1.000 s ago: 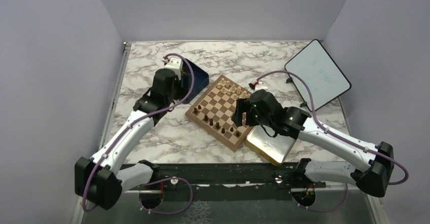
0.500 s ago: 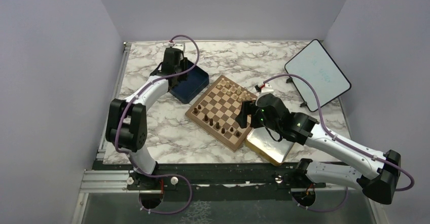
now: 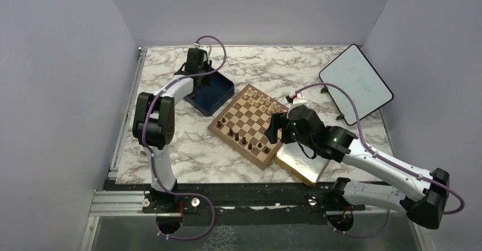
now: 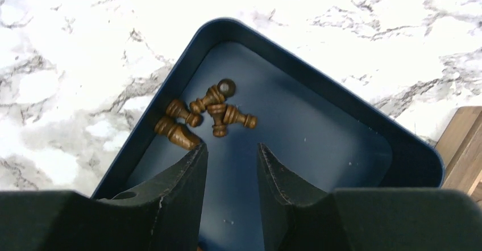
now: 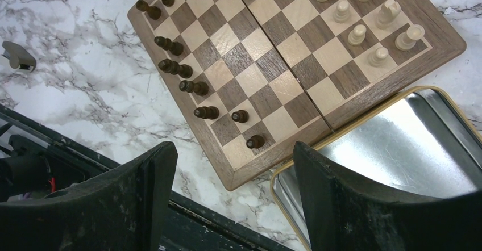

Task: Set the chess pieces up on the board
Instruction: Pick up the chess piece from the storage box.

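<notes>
marble bench (image 3: pixel 187 149), lilac walls on three sides. board (image 3: pixel 250 123) sits mid-bench, turned corner-on to the arms. blue box (image 4: pixel 318 80) at its 10 o'clock, gold-rimmed tray (image 5: pixel 398 149) touching or just beside its 5 o'clock edge, a whiteboard (image 3: pixel 355 83) propped at 2 o'clock.

left gripper (image 4: pixel 231 151): narrow gap, nothing between the fingers. it hangs inside the blue box, nose down. the remaining chess pieces (image 4: pixel 207 112), about five, lie on their sides in a heap near the box corner, just off the tips at 12 o'clock in the wrist view. my read: it's there to pick the next one. narrow opening makes sense, since the pieces overlap and a wide one would rake in two.

right gripper (image 5: pixel 233 154): wide, empty. it hovers above the board's near corner and the tray edge, looking down at both. likely parked as a spotter, clear of the left arm's path.

board state: several dark men stand along the edge nearest the arms, a couple one rank in. pale chessmen (image 5: pixel 358 12) are grouped at the far side. so the dark side is partly filled.

risk: tangled, lying pieces can roll or come up skewed. i'd go for the outermost one at 10 o'clock in the heap first.
</notes>
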Tool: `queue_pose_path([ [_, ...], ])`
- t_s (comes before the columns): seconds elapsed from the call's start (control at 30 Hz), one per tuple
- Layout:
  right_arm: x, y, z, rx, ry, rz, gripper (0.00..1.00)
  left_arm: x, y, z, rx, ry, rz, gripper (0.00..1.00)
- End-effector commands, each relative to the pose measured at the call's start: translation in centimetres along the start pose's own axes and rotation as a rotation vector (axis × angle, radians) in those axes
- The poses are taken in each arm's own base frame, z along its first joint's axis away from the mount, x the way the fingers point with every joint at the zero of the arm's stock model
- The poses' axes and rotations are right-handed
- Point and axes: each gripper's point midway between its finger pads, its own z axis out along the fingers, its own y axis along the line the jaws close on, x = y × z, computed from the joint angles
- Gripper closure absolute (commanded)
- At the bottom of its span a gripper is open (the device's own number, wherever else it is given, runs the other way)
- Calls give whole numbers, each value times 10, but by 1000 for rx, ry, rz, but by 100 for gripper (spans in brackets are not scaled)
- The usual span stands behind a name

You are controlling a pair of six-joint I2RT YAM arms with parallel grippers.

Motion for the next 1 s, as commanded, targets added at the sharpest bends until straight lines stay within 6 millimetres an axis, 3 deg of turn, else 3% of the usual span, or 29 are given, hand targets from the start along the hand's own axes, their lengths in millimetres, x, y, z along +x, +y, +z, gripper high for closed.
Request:
queue_pose_path([
  [0.0,-8,-1,-5,15,-30,0,21,-26,-5,13,39,-60,27,62],
  [0.33,-9,1,-2,18,-23,2,21,-22,-1,39,5,-71,13,69],
  [0.97,-9,-3,0,46,-16,-12,21,-18,12,59,-62,-98,63,74],
])
